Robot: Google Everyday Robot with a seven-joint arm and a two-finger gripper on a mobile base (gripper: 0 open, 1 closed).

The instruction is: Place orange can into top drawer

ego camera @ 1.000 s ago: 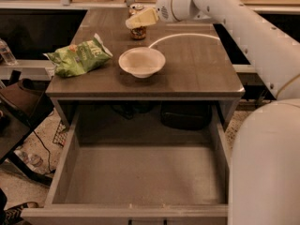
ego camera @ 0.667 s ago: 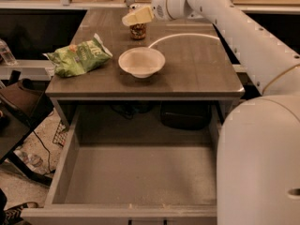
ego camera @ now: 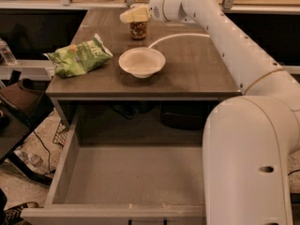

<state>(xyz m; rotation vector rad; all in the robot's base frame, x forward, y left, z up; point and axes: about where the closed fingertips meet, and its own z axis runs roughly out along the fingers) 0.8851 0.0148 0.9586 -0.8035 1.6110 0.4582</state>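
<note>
While the gripper (ego camera: 135, 15) hung directly over the orange can (ego camera: 138, 30) at the far end of the table (ego camera: 197, 64), whether it was open or closed could not be told. The can stood upright behind the bowl (ego camera: 141, 62), well apart from the open top drawer (ego camera: 136, 177) below the near edge. An off-centre descent could topple it toward the bowl; a shallow hold might let it slip short of the drawer.
</note>
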